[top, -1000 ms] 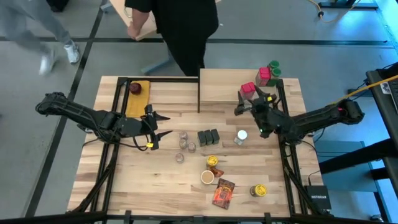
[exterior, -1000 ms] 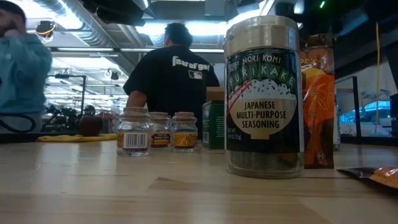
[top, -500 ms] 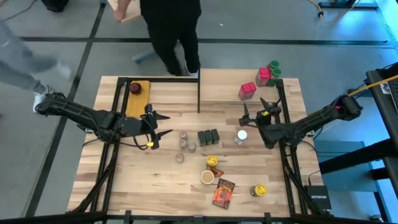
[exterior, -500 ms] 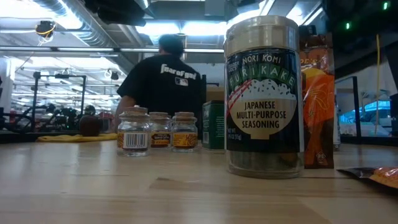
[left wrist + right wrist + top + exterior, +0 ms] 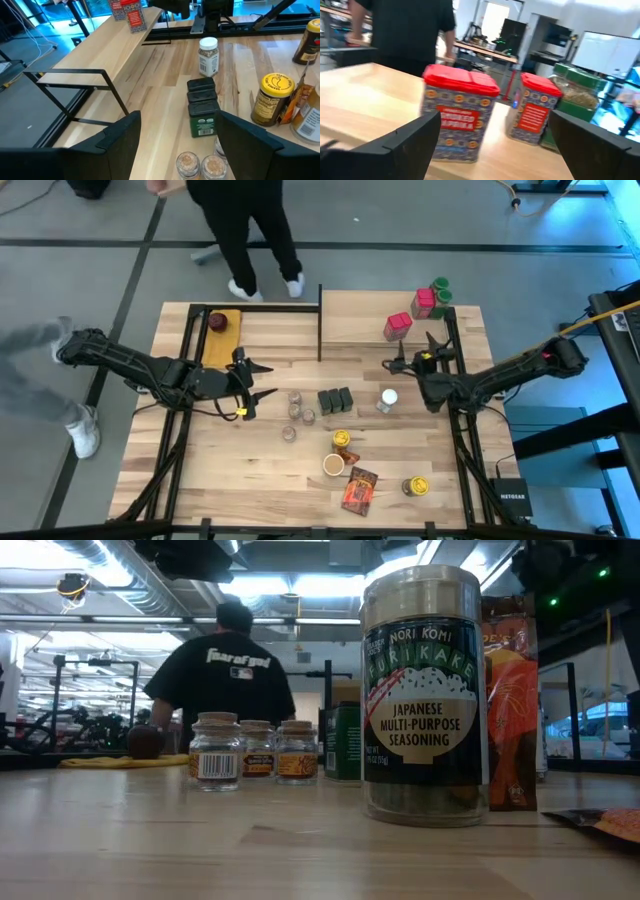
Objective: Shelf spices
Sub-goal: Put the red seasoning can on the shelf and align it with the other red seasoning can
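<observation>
Shelf (image 5: 355,315) is carrying red boxes (image 5: 398,326) at table's (image 5: 200,480) far right; right gripper (image 5: 418,350) is hovering beside it, wide open, empty; left gripper (image 5: 255,382) open, empty, waiting. Next: move in level to nearer red-lidded box

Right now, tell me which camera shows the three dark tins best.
The left wrist view: the three dark tins stand in a close row with lids and a front label visible. The high view shows them only as small dark blocks from above. The low view shows at most a dark sliver behind the jars, and the right wrist view shows none.
</observation>
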Available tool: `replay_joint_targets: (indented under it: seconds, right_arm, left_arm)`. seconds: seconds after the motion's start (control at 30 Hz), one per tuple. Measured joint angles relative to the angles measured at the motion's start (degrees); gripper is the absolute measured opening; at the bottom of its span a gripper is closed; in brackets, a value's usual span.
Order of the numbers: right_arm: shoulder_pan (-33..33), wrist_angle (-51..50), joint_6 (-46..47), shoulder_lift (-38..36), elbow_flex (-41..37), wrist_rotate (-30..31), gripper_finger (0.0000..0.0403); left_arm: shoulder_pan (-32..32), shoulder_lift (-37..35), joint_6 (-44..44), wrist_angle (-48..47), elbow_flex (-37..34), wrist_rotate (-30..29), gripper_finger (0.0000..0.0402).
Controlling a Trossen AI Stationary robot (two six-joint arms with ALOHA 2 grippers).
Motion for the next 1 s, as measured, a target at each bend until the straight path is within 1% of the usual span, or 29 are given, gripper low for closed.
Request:
replay_joint_targets:
  seconds: [0.13, 0.33, 0.53, 0.63, 0.87, 1.0]
  right_arm:
    - [-1.53, -2.96, 0.55, 0.04, 0.0, -0.17, 0.0374]
    - [-2.61, -3.65, 0.23, 0.04, 0.0, 0.01, 0.0374]
    - [-7.68, -4.8, 0.21, 0.04, 0.02, -0.16, 0.0374]
    - [-10.16, -4.82, 0.18, 0.04, 0.02, -2.35, 0.0374]
    - [-16.03, -4.77, 0.43, 0.04, 0.02, -10.66, 0.0374]
    - [-17.3, -4.78, -1.75, 0.04, 0.62, -10.3, 0.0374]
  left_arm:
    - [0.0, 0.0, 0.02, -0.04, 0.0, -0.02, 0.0249]
    - [0.0, 0.0, 0.2, -0.04, 0.0, -0.02, 0.0249]
    - [0.0, 0.0, 0.04, -0.04, 0.0, -0.01, 0.0249]
    - [0.0, 0.0, 0.04, -0.04, 0.0, -0.02, 0.0249]
    - [0.0, 0.0, 0.17, -0.04, 0.0, -0.02, 0.0249]
    - [0.0, 0.0, 0.2, -0.04, 0.0, -0.02, 0.0249]
